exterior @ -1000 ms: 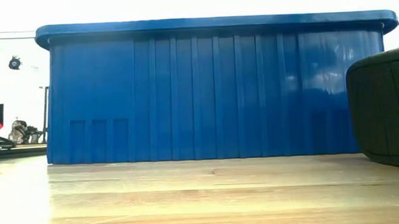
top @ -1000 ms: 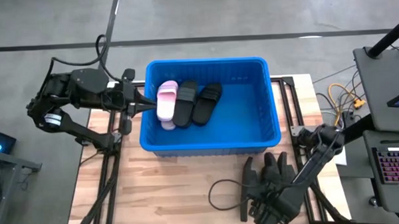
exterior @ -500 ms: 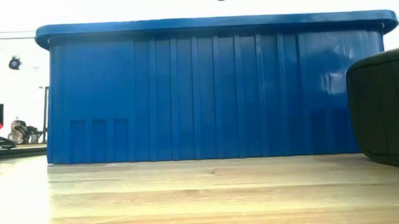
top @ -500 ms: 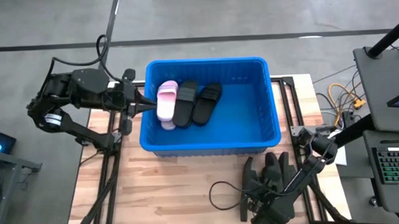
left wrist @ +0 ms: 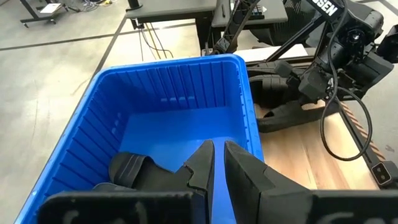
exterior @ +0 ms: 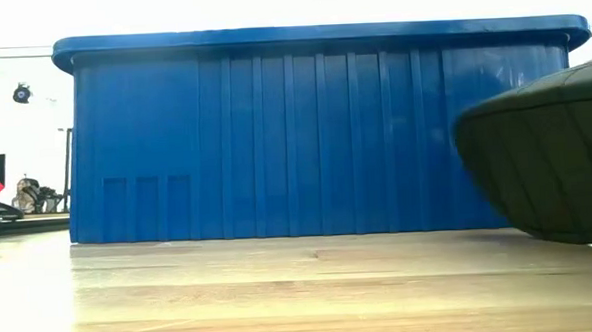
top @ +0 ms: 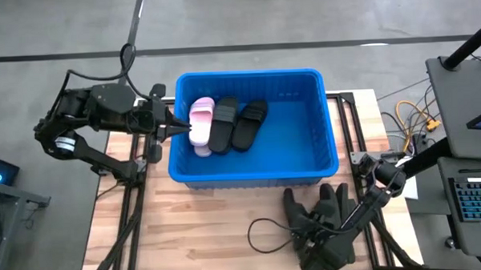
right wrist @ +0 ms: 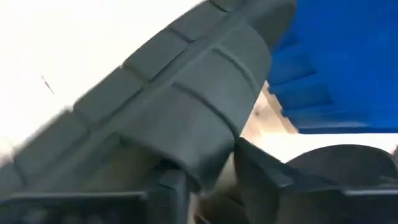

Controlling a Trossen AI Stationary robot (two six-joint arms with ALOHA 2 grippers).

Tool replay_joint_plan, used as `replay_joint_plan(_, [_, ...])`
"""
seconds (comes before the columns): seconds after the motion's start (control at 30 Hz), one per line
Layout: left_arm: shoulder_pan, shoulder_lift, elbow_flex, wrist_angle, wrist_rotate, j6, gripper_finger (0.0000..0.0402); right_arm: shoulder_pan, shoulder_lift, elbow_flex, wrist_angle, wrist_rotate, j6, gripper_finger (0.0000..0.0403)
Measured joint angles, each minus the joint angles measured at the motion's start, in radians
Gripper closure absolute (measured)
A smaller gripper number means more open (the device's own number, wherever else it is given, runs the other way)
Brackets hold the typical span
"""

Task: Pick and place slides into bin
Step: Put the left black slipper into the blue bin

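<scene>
The blue bin (top: 254,176) stands at the table's far middle and fills the low view (exterior: 315,135). In it lie two pale pink slides, one on top of the other, and two black slides (top: 224,124) (top: 250,123), soles on the bin's floor at its left end. Several black slides (top: 327,206) lie heaped on the wood at the near right. My right gripper (top: 318,238) is down in that heap, shut on a black slide (right wrist: 186,106), which shows tilted in the low view (exterior: 546,165). My left gripper (left wrist: 217,168) hangs shut and empty over the bin's left wall (top: 173,125). My right gripper pinches a black slide's strap between its two fingers (right wrist: 171,186). The slide stands tilted, one side raised off the wood. The heap hides its lower part.
A black cord loop (top: 268,234) lies on the wood near the heap. Yellow cables (top: 412,117) and a keyboard (top: 477,200) sit off the table's right edge. Bare wood (top: 204,232) spreads left of the heap, before the bin.
My right gripper has gone toward the bin within the heap. The black slide it holds has tipped up and slid left; in the low view it now reaches much farther in from the right and sits slanted.
</scene>
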Motion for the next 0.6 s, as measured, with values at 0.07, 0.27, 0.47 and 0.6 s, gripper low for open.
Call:
replay_joint_plan(0.07, [0.0, 0.0, 0.0, 0.0, 0.0, 0.0, 0.0381, -0.004, 0.0, 0.004, 0.021, 0.0, -0.005, 0.0332])
replay_joint_plan(0.27, [0.0, 0.0, 0.0, 0.0, 0.0, 0.0, 0.0381, -0.018, 0.0, 0.047, 0.055, 0.004, -0.008, 0.0387])
replay_joint_plan(0.47, [0.0, -0.002, 0.0, 0.0, 0.0, 0.0, 0.0381, -0.041, -0.015, 0.224, 0.04, 0.077, -0.08, 0.0389])
replay_joint_plan(0.6, [0.0, -0.002, 0.001, 0.005, 0.0, 0.0, 0.0381, -0.068, -0.03, 0.387, 0.031, 0.206, -0.171, 0.039])
